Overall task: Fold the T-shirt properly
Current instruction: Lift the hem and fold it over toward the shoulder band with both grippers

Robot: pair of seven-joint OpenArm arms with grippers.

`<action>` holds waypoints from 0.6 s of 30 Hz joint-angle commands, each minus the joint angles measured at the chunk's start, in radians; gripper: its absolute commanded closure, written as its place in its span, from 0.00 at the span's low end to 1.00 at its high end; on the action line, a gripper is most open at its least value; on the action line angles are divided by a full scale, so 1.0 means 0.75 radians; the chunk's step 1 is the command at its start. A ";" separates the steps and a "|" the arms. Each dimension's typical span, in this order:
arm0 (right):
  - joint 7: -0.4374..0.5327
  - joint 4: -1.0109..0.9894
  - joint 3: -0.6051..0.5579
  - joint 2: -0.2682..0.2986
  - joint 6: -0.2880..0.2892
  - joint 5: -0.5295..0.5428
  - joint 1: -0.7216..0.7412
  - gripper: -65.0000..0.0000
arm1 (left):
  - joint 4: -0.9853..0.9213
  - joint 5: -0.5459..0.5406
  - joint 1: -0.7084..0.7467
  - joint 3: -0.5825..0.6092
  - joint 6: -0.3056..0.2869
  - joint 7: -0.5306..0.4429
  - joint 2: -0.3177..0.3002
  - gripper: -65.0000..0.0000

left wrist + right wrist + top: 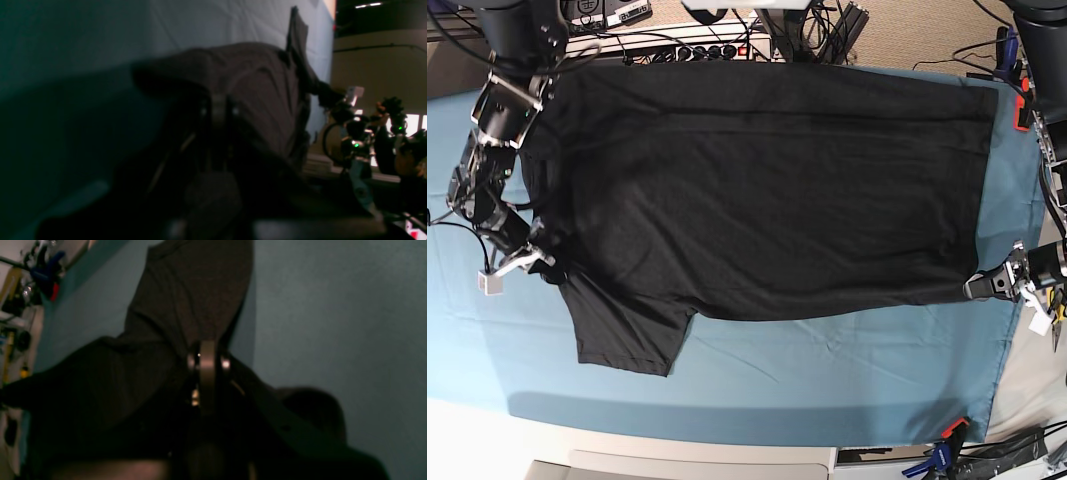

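- Two grippers each pinched an edge of the T-shirt point(767, 190), which lay spread across the teal sheet point(827, 370) on the table.
- Left gripper point(987, 284): its jaws were pressed together on the shirt's corner, the cloth running away from the fingertips toward the other arm.
- From the left wrist camera, dark fabric point(253, 93) bunched over and just ahead of the fingers point(218, 110), with the sheet point(100, 36) beyond it.
- Right gripper point(545, 258): jaws closed on the shirt near the sleeve, which hung flat just below the fingertips.
- From the right wrist camera, the shirt point(186, 293) rose straight ahead of the closed fingers point(207, 366) and draped to one side of them, the sheet point(333, 306) on the other side.
- Clamps point(947, 452) gripped the sheet's edge, well apart from the left gripper.
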 commanded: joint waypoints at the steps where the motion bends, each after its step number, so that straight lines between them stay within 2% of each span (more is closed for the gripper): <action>1: 0.022 0.061 0.005 0.027 0.017 0.035 0.012 1.00 | 0.021 -0.044 -0.043 -0.003 -0.010 -0.007 -0.030 1.00; 5: 0.003 0.180 0.005 0.030 0.017 0.036 -0.053 1.00 | 0.021 -0.053 -0.043 -0.003 -0.011 0.005 -0.043 1.00; 9: -0.006 0.259 0.005 0.046 0.017 0.037 -0.092 1.00 | 0.021 -0.111 -0.043 -0.003 -0.031 0.057 -0.097 1.00; 14: -0.033 0.267 0.007 0.084 0.017 0.040 -0.095 1.00 | 0.021 -0.111 -0.043 -0.003 -0.031 0.084 -0.171 1.00; 18: -0.049 0.267 0.007 0.112 0.017 0.040 -0.095 1.00 | 0.021 -0.111 -0.032 -0.003 -0.031 0.085 -0.200 1.00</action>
